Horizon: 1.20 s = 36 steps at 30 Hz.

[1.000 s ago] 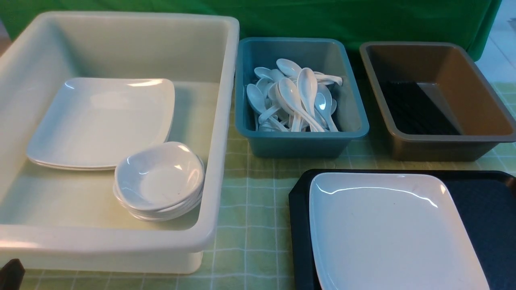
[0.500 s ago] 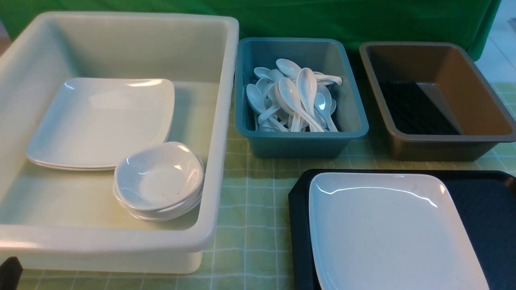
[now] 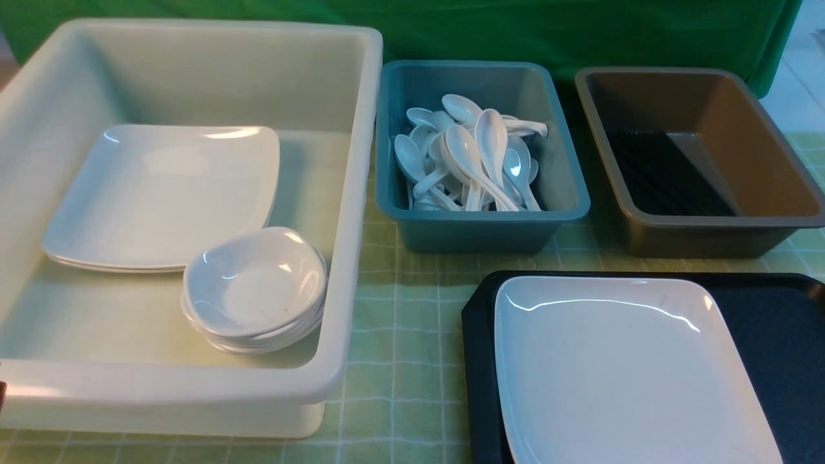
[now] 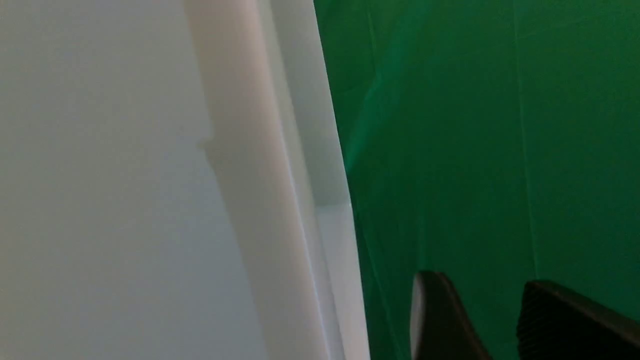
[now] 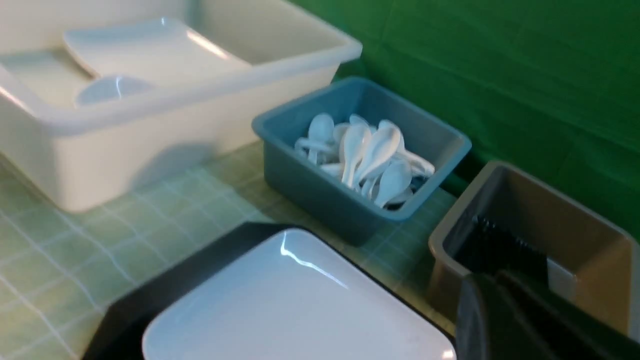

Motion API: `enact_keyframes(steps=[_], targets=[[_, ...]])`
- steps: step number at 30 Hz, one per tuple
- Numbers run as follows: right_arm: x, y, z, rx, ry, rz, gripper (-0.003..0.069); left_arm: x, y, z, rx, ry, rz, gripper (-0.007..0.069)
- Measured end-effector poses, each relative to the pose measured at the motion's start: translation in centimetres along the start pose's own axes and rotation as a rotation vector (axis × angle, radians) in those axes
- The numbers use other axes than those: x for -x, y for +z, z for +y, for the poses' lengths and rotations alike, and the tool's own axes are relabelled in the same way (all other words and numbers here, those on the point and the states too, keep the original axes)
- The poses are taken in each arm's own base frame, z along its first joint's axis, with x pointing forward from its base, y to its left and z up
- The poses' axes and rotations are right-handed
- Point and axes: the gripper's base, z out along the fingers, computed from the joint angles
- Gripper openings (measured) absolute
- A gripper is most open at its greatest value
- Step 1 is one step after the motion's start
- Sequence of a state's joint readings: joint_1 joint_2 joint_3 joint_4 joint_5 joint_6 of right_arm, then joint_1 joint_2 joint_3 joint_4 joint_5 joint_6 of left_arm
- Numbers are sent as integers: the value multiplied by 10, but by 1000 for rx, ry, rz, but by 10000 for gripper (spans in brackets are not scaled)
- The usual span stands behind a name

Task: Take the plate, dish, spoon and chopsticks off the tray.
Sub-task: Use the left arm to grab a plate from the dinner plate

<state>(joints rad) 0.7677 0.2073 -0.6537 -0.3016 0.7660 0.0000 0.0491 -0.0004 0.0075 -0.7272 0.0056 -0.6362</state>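
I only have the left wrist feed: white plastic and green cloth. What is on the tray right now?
Observer: Only the plate sits on the tray; nothing else shows on the part in view.
Operator: Where would that plate go?
Observer: A stack of plates lies in the white tub on the robot's left, beside stacked small dishes.
Operator: And the right gripper?
Observer: The right gripper is shut, with nothing held.
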Motion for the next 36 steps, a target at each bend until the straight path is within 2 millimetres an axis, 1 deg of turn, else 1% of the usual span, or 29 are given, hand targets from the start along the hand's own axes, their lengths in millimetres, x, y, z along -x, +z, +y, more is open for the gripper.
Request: enact_keyframes(steps=[9,11,12,14,15,17,20,21,22,23,24,25,26,27,28,29,30,31,32,33,34,35,36], targets=[[-1,0,-1,-9,-30,7,19,4,0,-3,-36,-122,-43,218],[-1,0,-1,-9,-30,7,22,3,0,-4,-32,-120,-31,183],[-1,0,-1,-9,-30,7,22,3,0,-6,-34,-122,-29,179],[-1,0,-1,-9,-30,7,26,3,-1,-13,-38,-108,-3,125],[-1,0,-1,-9,-30,7,29,2,-3,-24,-49,-79,23,76],[-1,0,-1,-9,-30,7,34,1,-7,-44,-63,-16,77,14],[-1,0,-1,-9,-24,7,41,0,-14,-75,-71,76,157,-11],[-1,0,-1,-10,-22,7,43,0,-15,-85,-62,109,188,-13],[-1,0,-1,-10,-19,7,46,-2,-15,-89,-47,130,214,-13],[-1,0,-1,-10,-10,7,48,-2,-14,-101,-26,176,261,-15],[-1,0,-1,-10,4,7,55,-4,-6,-126,43,289,382,-18],[-1,0,-1,-10,4,7,55,-6,-6,-127,62,302,411,-18],[-1,0,-1,-10,7,7,57,-6,0,-136,92,346,458,-18],[-1,0,-1,-10,8,7,60,-8,7,-146,147,408,553,-18],[-1,0,-1,-10,10,7,62,-11,21,-149,235,444,665,-18],[-1,0,-1,-10,12,7,64,-12,31,-154,274,482,736,-18],[-1,0,-1,-10,18,7,67,-17,62,-151,391,535,939,-18],[-1,0,-1,-10,18,7,68,-19,74,-150,410,540,998,-18],[-1,0,-1,-10,18,7,69,-20,79,-148,426,527,1026,-18],[-1,0,-1,-10,19,6,71,-27,103,-140,444,490,1125,-18],[-1,0,-1,-10,19,6,71,-30,109,-137,444,467,1158,-18],[-1,0,-1,-10,19,6,73,-38,120,-131,448,441,1213,-18],[-1,0,-1,-10,19,6,74,-45,126,-126,454,429,1253,-18]])
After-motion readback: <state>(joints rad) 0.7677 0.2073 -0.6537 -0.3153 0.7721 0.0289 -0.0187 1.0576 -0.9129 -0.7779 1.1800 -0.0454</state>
